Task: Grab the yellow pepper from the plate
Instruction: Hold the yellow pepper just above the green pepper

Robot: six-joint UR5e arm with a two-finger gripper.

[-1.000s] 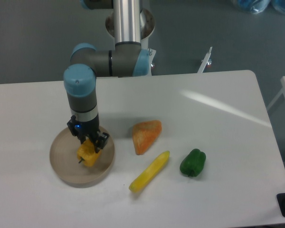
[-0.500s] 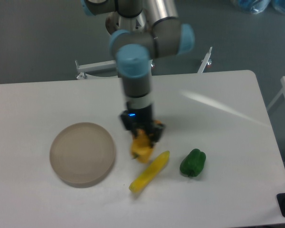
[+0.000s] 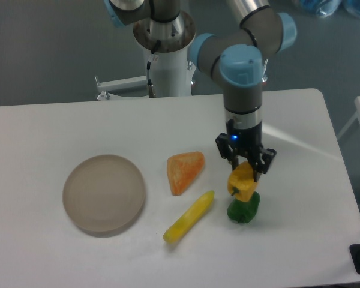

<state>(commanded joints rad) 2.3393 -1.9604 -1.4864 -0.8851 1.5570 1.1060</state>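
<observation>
My gripper (image 3: 245,170) is shut on the yellow pepper (image 3: 243,183) and holds it in the air at the right of the table, just above the green pepper (image 3: 243,208). The yellow pepper is small, lumpy and yellow-orange; its top sits between the fingers. The round beige plate (image 3: 104,193) lies far to the left with nothing on it.
An orange triangular wedge (image 3: 183,170) lies in the middle of the white table. A long slim yellow vegetable (image 3: 188,216) lies slantwise in front of it. The arm's base stands behind the table's far edge.
The gripper has carried the yellow pepper from the plate rightward across the table, past the orange wedge, to above the green pepper. The plate now holds nothing.
</observation>
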